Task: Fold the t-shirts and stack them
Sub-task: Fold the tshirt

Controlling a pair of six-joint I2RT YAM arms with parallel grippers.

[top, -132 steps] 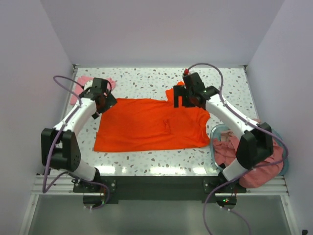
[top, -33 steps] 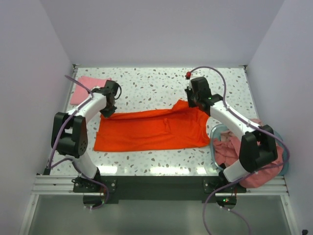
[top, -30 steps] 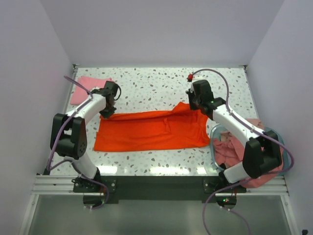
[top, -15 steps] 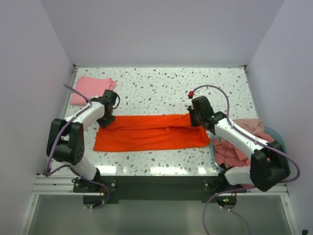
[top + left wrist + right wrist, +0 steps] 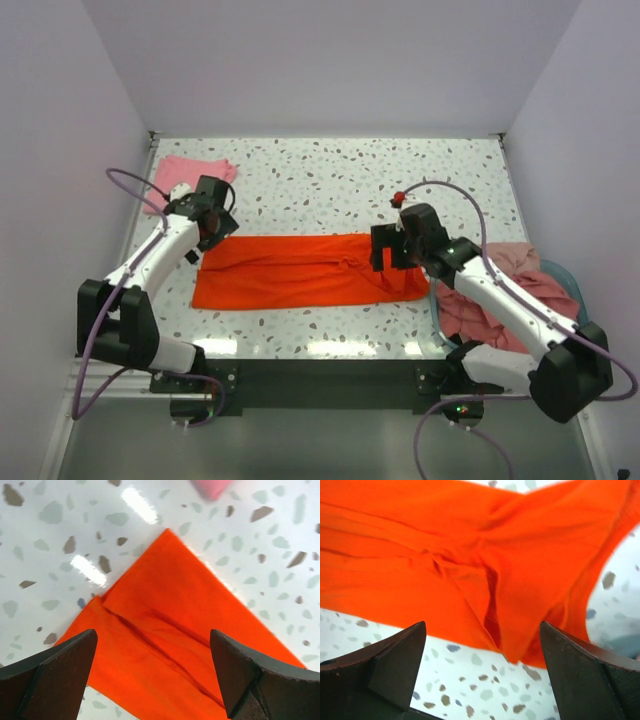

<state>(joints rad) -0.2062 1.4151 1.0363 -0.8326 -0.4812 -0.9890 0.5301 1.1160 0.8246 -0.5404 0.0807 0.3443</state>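
Status of end effectors: both spread wide, neither holding anything.

Left gripper (image 5: 207, 220): over the far left corner of the orange-red t-shirt (image 5: 300, 270). In the left wrist view the left gripper (image 5: 152, 645) has its two dark fingers (image 5: 50, 675) set far apart at the lower corners of the picture, with the corner of the orange-red t-shirt (image 5: 165, 620) showing between them. No cloth is pinched. Contact between fingers and fabric cannot be judged.

Right gripper (image 5: 385, 250): over the right end of the same shirt. In the right wrist view the right gripper (image 5: 482, 630) is equally wide open, its fingers (image 5: 395, 660) on either side of a bunched ridge in the orange-red t-shirt (image 5: 470, 555). Nothing is gripped.

Shirt position: the orange-red t-shirt lies as a long flat band across the middle of the speckled desk (image 5: 330, 170), running left to right, closer to the near edge than to the far one. A lengthwise crease runs along it, and the right end is wrinkled.

Other task items: the light pink t-shirt (image 5: 180, 175) lies folded in the far left corner, apart from the orange band; a sliver of it shows at the top of the left wrist view (image 5: 215, 486). The salmon-pink t-shirts (image 5: 500, 300) are heaped in the teal tub (image 5: 565, 275) by the right edge, near corner, and spill over its rim.
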